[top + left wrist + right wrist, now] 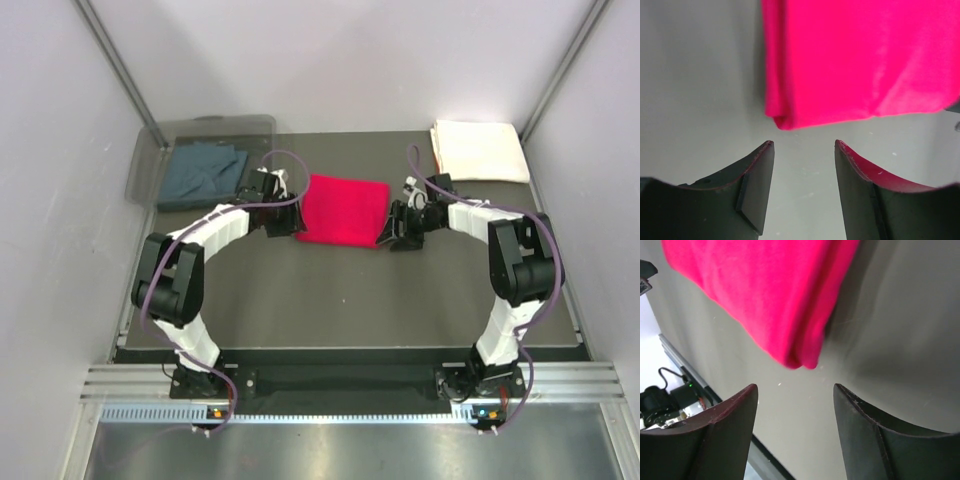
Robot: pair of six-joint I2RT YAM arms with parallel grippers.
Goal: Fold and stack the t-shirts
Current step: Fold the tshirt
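The red shirt (343,210) lay in the middle of the dark surface (340,300), folded down to a rough rectangle with several layers showing at its edges. The left claw (804,146) sat at its 9 o'clock side and the right claw (795,388) at about 4 o'clock. Both stood open and empty, each with a bare gap between its fingers and a folded corner of the red cloth just ahead, near but not touching.

The cream shirt (480,150) rested as a neat folded rectangle at about 2 o'clock from the red one, well apart, by the far right corner of the surface. The blue-grey shirt (203,170) lay loosely crumpled at about 10 o'clock, inside the clear bin (215,123).

The red shirt looked light, soft and limp. It would likely sag and spill open if lifted from one point, and the top layer alone could peel away from the rest. The cloth looked matte rather than slick, so slipping seemed a small worry, and nothing about it was fragile. The better hold seemed to be at the two near corners, where the stacked fold edges showed in the wrist views. Each claw would need to go low enough to pinch every layer together. Lifting both sides evenly would probably keep the fold intact on the way toward the cream shirt.
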